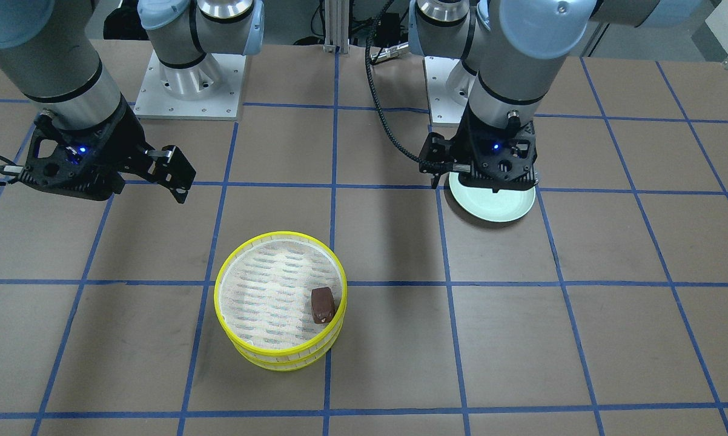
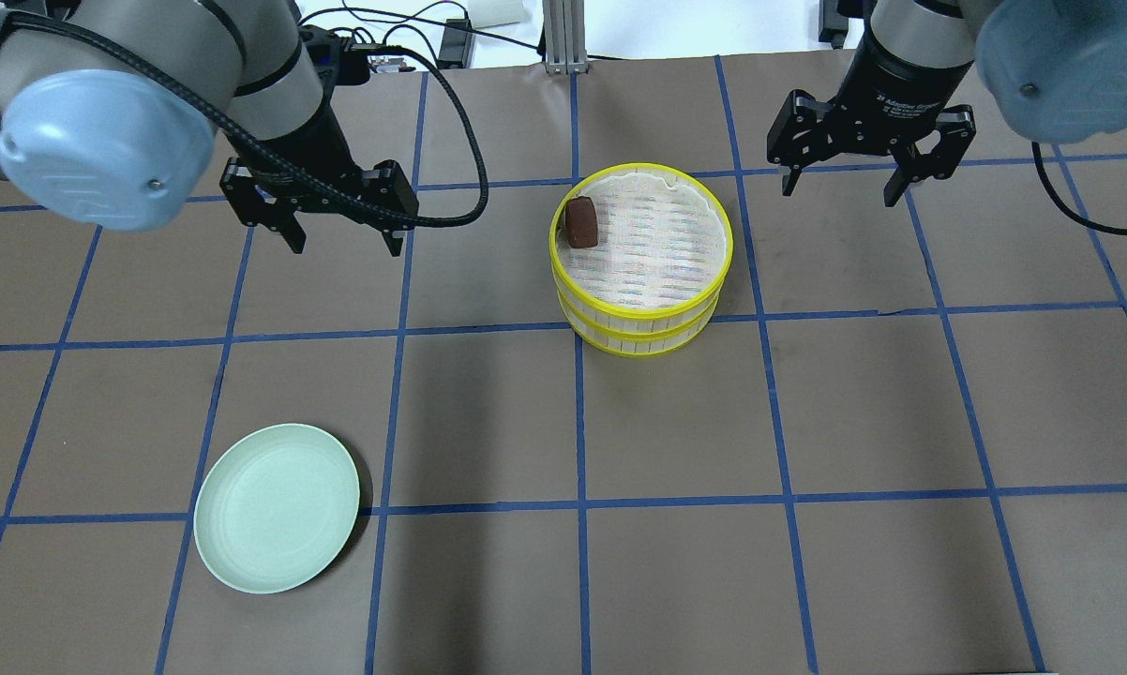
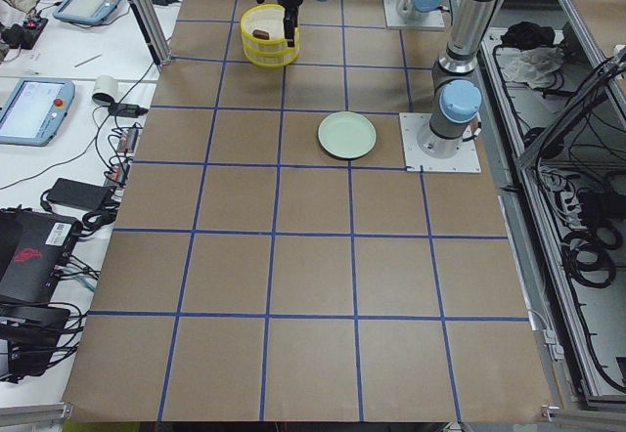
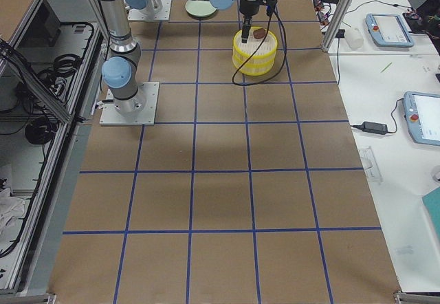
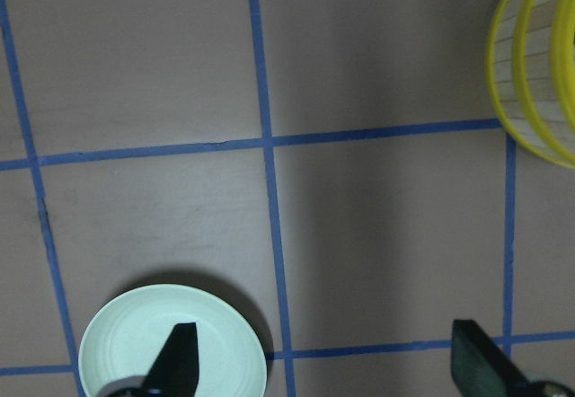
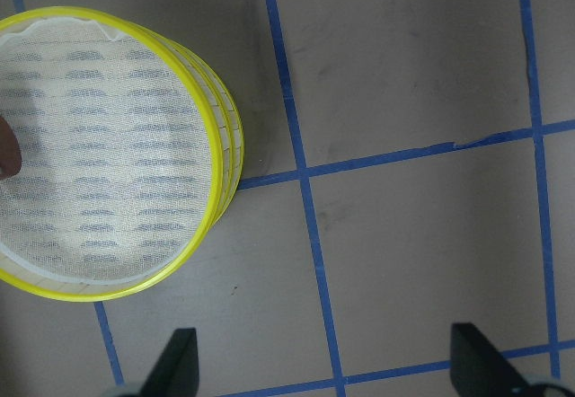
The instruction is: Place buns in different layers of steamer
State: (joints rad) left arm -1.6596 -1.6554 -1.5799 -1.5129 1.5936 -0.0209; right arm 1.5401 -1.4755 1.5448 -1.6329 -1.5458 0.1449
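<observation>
The steamer (image 2: 638, 328) stands at the table's far middle as two stacked yellow-rimmed layers, top layer (image 2: 730, 246) on lower layer (image 2: 640, 343). The dark reddish-brown bun (image 2: 580, 223) lies in the top layer by its left rim; it also shows in the front-facing view (image 1: 322, 304). The pale cream-white bun is hidden. My left gripper (image 2: 345, 246) is open and empty, hanging left of the steamer. My right gripper (image 2: 840, 195) is open and empty, right of the steamer. The wrist views show each gripper's open fingertips (image 5: 180, 357) (image 6: 180, 361) holding nothing.
An empty pale green plate (image 2: 277, 506) sits at the near left of the table, well apart from the steamer. In the front-facing view the left gripper (image 1: 485, 181) partly covers it. Blue tape lines grid the brown table.
</observation>
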